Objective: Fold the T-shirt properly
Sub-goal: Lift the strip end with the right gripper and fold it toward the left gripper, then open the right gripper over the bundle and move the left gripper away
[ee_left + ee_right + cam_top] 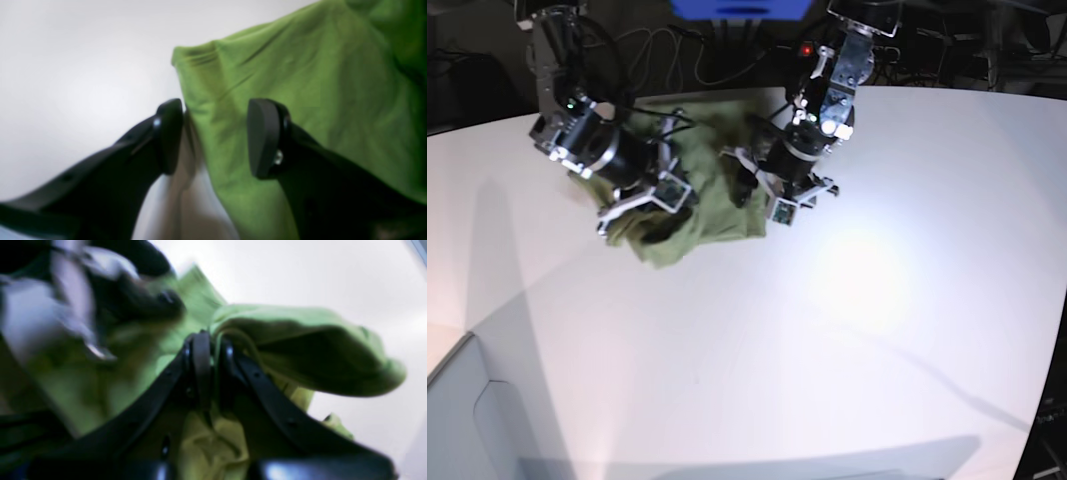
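While my right gripper [213, 350] pinches a bunched fold of the shirt [712, 200], its jaws are nearly together with green cloth squeezed between them. From the right wrist view, fabric spills out both above and below the pads, and a rolled hem or sleeve hangs off to one side; the picture is blurred, so I cannot tell which part of the garment it is.

My left gripper [215, 136] stands wide, holding nothing. One pad [168, 136] sits over bare table [66, 83], the other over cloth, and the shirt's edge runs up between them. I cannot tell whether either pad touches the fabric.

On the base view, the shirt lies crumpled near the far edge of the white table, between the two arms, with a loose corner reaching toward the near side under my right arm.
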